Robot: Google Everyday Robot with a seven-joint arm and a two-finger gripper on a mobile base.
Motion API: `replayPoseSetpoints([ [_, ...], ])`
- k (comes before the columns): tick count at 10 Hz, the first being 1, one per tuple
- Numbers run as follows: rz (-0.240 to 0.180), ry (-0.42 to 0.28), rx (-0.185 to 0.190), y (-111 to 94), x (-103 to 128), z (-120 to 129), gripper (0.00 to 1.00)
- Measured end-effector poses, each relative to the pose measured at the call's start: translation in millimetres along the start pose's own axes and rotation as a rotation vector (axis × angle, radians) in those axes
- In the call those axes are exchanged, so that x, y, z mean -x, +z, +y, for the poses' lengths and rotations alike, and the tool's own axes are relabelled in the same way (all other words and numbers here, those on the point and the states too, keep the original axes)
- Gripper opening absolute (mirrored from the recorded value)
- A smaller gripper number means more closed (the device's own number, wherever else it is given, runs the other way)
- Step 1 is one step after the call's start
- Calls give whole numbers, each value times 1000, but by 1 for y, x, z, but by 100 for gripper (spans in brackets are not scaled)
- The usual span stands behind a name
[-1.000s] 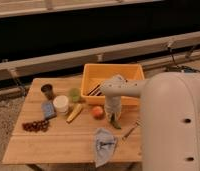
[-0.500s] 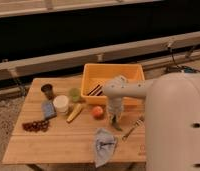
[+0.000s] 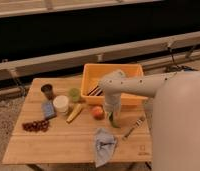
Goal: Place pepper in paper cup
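Note:
My gripper [image 3: 113,118] hangs from the white arm over the table's middle, just right of the round orange-red fruit [image 3: 97,112]. A slender dark green pepper [image 3: 112,121] sits upright between its fingers, low over the tabletop. The paper cup [image 3: 60,104], short, wide and white, stands to the left, well apart from the gripper, with the yellow corn piece [image 3: 74,113] between them.
A yellow bin [image 3: 124,71] stands behind the gripper. A dark brown cup [image 3: 47,90] and a green cup [image 3: 74,93] stand at the back left. A blue item [image 3: 48,109], dark grapes [image 3: 35,125], a grey cloth [image 3: 104,145] and a fork [image 3: 133,127] lie on the wooden table [image 3: 58,147].
The arm has shifted slightly over the table's middle and the gripper has risen a little beside the orange-red fruit. The other objects have not moved.

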Motion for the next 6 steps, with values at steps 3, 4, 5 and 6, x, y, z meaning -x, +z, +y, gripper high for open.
replayPoseSetpoints([
  [3,21,-139,44,-28,-25,51,0],
  [4,26,-181,51,-32,-31,69,0],
  [5,31,-216,57,-33,-34,84,0],
  [6,32,-260,70,-36,-36,104,0],
])
